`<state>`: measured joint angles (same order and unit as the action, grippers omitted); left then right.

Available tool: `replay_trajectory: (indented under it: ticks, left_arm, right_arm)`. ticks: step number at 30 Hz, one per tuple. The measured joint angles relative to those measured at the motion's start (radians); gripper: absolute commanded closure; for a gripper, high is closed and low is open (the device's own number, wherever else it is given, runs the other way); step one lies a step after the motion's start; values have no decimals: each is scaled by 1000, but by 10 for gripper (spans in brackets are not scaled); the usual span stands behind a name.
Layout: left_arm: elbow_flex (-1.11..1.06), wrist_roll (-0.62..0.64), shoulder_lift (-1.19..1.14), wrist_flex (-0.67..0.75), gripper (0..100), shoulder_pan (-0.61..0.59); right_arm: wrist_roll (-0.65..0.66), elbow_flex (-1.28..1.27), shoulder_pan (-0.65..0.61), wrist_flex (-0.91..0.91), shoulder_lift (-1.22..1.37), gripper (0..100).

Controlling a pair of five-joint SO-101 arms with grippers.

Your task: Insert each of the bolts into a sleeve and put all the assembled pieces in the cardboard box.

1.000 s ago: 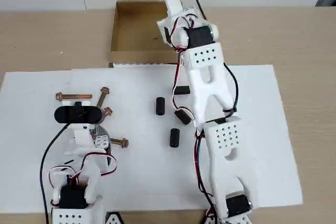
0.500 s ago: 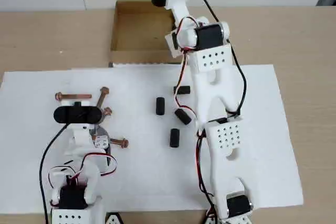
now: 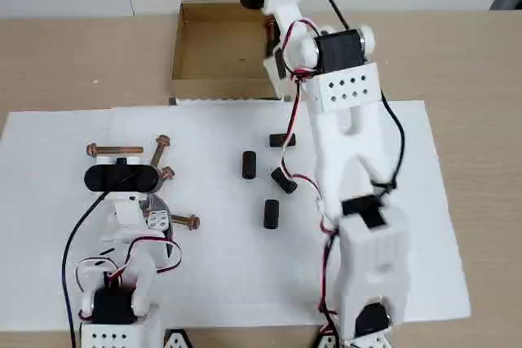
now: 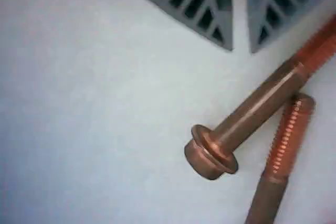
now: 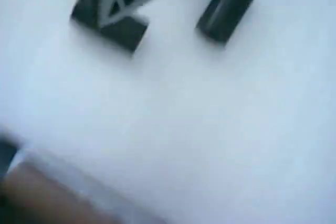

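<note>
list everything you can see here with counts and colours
bolts: four, copper, loose on the left part of the paper, by the left arm
sleeves: four, black, mid-paper, beside the right arm
cardboard box: one, brown, on the table past the paper's far edge
paper: one sheet, white, on the table
table: one, light wood
left arm: one, white, near left, over the bolts
right arm: one, white, stretched out to the box
</note>
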<state>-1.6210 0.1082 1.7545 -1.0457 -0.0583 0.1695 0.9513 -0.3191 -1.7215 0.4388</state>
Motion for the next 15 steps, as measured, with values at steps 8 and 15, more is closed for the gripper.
replay_trajectory:
  ticks: [8, 15]
  left_arm:
    - [0, 0, 0, 0, 994, 0]
    - [0, 0, 0, 0, 994, -5]
  right_arm:
    - [32, -479, -8, 0, -184, 842]
    - [107, -675, -63, 15, -189, 842]
